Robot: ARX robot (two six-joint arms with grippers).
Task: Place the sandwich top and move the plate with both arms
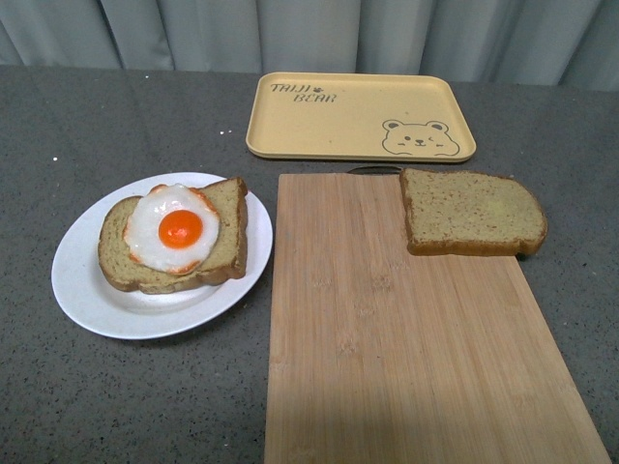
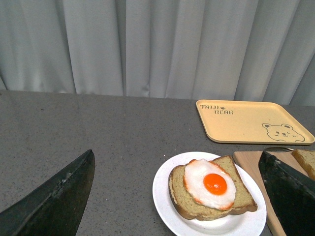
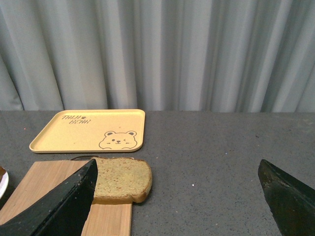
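Observation:
The sandwich top [image 1: 471,212], a plain brown bread slice, lies on the far right corner of a wooden cutting board [image 1: 406,348], overhanging its edge. It also shows in the right wrist view [image 3: 120,180]. The white plate [image 1: 87,290] sits at the left and holds a bread slice with a fried egg [image 1: 174,230]. The plate [image 2: 165,196] and egg [image 2: 211,183] show in the left wrist view. Neither arm shows in the front view. My left gripper [image 2: 179,196] is open above the table near the plate. My right gripper [image 3: 179,196] is open, held back from the plain slice.
A yellow rectangular tray [image 1: 358,116] with a bear drawing lies at the back of the grey table, also in the left wrist view [image 2: 251,120] and the right wrist view [image 3: 91,130]. A grey curtain [image 1: 309,29] hangs behind the table.

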